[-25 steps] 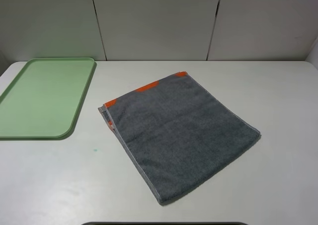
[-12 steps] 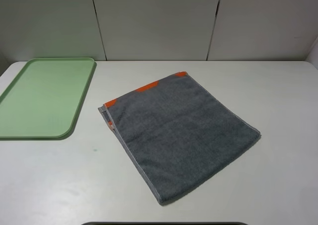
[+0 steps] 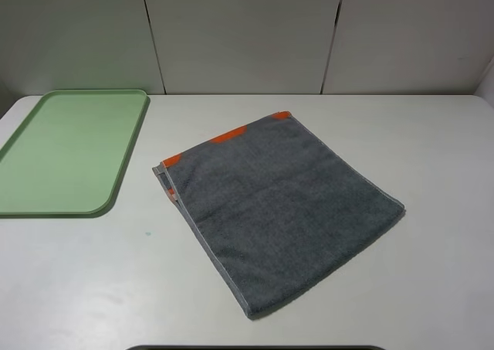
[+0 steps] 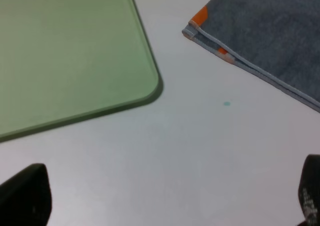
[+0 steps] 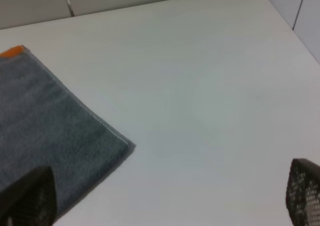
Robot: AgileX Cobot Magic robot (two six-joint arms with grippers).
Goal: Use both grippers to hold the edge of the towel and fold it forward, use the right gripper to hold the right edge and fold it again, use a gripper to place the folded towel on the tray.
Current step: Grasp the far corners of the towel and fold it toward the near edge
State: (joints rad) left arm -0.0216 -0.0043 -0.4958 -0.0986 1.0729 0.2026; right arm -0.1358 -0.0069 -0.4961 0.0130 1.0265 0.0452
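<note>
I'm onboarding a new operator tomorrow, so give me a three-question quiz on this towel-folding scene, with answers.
1. True or false: the towel lies inside the tray.
2. Where do the towel's orange stripes show in the high view? A) along the edge toward the back wall B) at the corner nearest the camera C) nowhere, it is plain grey
3. What do the left gripper and right gripper hold?
Key:
1. False: the towel lies on the table, right of the tray and apart from it.
2. A.
3. Nothing; both are open.
</note>
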